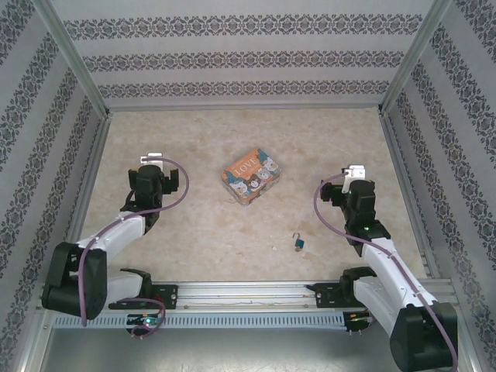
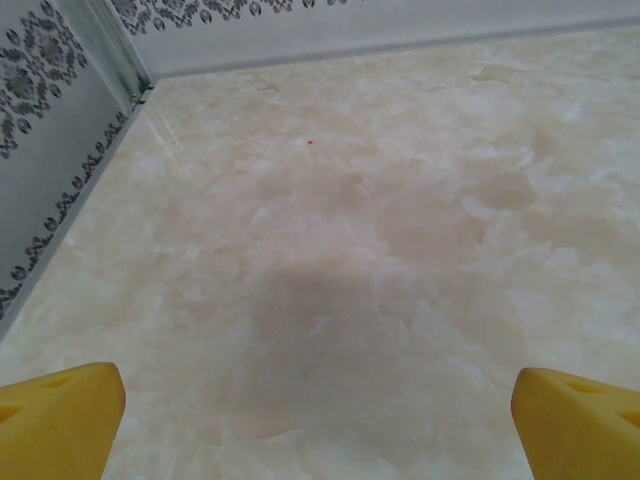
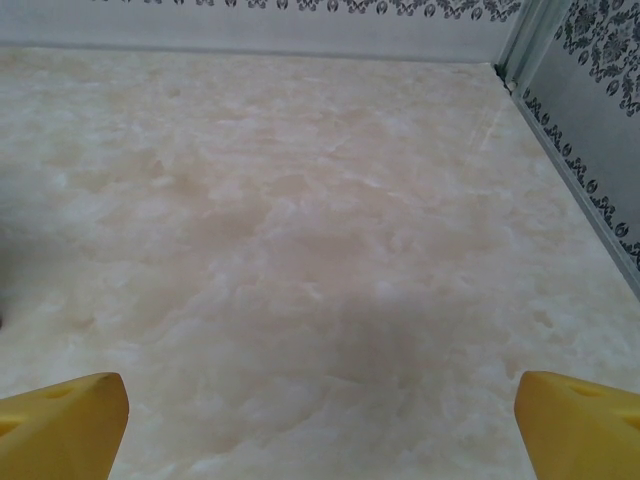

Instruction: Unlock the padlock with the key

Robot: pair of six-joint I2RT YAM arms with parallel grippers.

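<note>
The tiny blue-teal padlock (image 1: 298, 243) with its thin silver shackle lies on the marble table near the front, right of centre. A small dark speck (image 1: 282, 246) just left of it may be the key; it is too small to tell. My left gripper (image 2: 320, 425) hovers over bare table at the left, far from the padlock, its yellow fingertips (image 2: 60, 420) wide apart and empty. My right gripper (image 3: 320, 425) is above bare table to the right of and a little beyond the padlock, also open with nothing between its fingertips (image 3: 580, 425).
An illustrated "LOVE" box (image 1: 250, 177) with cartoon animals lies in the middle of the table between the two arms. Patterned walls (image 1: 232, 58) close in the back and both sides. A metal rail (image 1: 248, 293) runs along the front edge.
</note>
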